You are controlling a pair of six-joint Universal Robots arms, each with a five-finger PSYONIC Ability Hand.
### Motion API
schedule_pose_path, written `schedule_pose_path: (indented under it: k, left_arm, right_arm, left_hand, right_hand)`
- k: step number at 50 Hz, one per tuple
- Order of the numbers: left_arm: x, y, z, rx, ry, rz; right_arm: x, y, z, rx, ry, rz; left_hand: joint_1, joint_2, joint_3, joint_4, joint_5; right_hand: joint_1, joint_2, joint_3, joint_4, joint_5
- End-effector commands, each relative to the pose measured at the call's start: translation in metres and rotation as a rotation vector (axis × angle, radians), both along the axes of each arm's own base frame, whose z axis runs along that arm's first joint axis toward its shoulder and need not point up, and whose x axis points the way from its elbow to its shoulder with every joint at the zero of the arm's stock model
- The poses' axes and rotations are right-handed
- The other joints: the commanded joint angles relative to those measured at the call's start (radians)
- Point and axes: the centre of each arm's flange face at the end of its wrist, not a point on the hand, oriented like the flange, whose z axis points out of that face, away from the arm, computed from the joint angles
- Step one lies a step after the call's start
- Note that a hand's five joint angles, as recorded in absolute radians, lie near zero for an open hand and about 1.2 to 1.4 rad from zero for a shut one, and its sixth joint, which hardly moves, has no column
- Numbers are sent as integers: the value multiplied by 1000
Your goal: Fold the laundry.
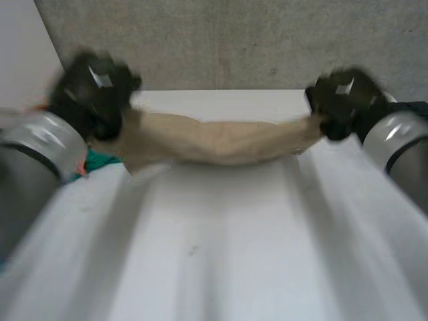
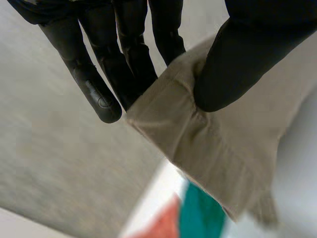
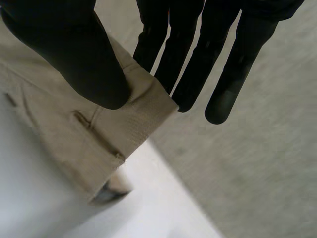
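Note:
A beige garment (image 1: 221, 142) hangs stretched in the air between my two hands, above the far part of the white table (image 1: 221, 254). My left hand (image 1: 93, 90) grips its left end: in the left wrist view the thumb (image 2: 233, 64) presses the beige cloth (image 2: 213, 148) against straight fingers (image 2: 124, 59). My right hand (image 1: 344, 100) holds the right end. There the thumb (image 3: 84, 54) pinches the waistband of the garment (image 3: 99, 134), with a belt loop showing, against the fingers (image 3: 198, 54).
A teal and red-orange cloth (image 1: 93, 162) lies on the table below my left hand, also seen under the garment (image 2: 198, 215). A grey wall (image 1: 234, 40) stands behind the table's far edge.

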Motion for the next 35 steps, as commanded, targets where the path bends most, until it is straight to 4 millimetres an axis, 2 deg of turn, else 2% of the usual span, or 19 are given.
schedule_pose_path:
  k: [1,5,8,9,11,12,14,16,19,21,22,23,24,26,27,30,32,35]
  left_arm:
    - [26,15,73,-8,188,11]
    - [20,-5,67,43,187,7]
    - [9,-27,47,100,156,-3]
    - [2,-48,30,132,136,1]
    - [-3,-66,17,146,123,5]
    - [-9,-81,8,153,116,3]
    - [-18,-99,-2,156,113,-9]
    - [-23,-110,-5,145,118,-24]
    - [-32,-131,18,20,185,-64]
    - [-35,-145,48,-128,287,-83]
    - [-34,-147,63,-188,331,-89]
    - [-33,-145,93,-308,425,-107]
    - [-30,-144,106,-354,465,-113]
    - [-25,-138,131,-441,551,-127]
    - [-20,-134,147,-503,618,-129]
    - [-16,-128,158,-531,676,-133]
    - [-19,-125,155,-504,669,-150]
    - [-30,-125,128,-384,617,-168]
  right_arm:
    - [-6,1,63,-24,-123,-17]
    - [-1,-7,60,19,-127,-7]
    - [5,-15,47,45,-110,-3]
    - [8,-20,37,68,-95,-5]
    - [12,-32,19,107,-81,-14]
    - [16,-40,6,129,-72,-21]
    - [22,-52,-8,142,-67,-31]
    - [29,-59,-11,130,-76,-34]
    - [37,-83,1,28,-141,-66]
    - [40,-103,27,-113,-239,-98]
    - [41,-108,38,-171,-280,-109]
    - [40,-112,51,-227,-323,-120]
    - [37,-118,76,-336,-413,-139]
    - [35,-120,99,-441,-494,-140]
    - [33,-120,117,-529,-560,-126]
    - [33,-114,140,-641,-619,-81]
    - [37,-109,143,-647,-605,-34]
    - [43,-106,130,-580,-560,8]
  left_hand:
    - [241,201,206,199,227]
    - [241,201,206,199,227]
    - [241,201,206,199,227]
    - [241,201,206,199,227]
    - [241,201,206,199,227]
    - [241,201,206,199,227]
    - [241,201,206,199,227]
    - [241,201,206,199,227]
    - [241,201,206,199,227]
    - [241,201,206,199,227]
    - [241,201,206,199,227]
    - [241,201,206,199,227]
    - [241,201,206,199,227]
    - [241,201,206,199,227]
    - [241,201,206,199,227]
    - [241,201,206,199,227]
    - [241,201,206,199,227]
    - [241,201,206,199,227]
  right_hand:
    - [348,234,216,201,242]
    - [348,234,216,201,242]
    - [348,234,216,201,242]
    - [348,234,216,201,242]
    - [348,234,216,201,242]
    - [348,234,216,201,242]
    - [348,234,216,201,242]
    - [348,234,216,201,242]
    - [348,234,216,201,242]
    - [348,234,216,201,242]
    - [348,234,216,201,242]
    - [348,234,216,201,242]
    - [348,234,216,201,242]
    - [348,234,216,201,242]
    - [348,234,216,201,242]
    - [348,234,216,201,242]
    - [348,234,216,201,242]
    - [348,234,216,201,242]
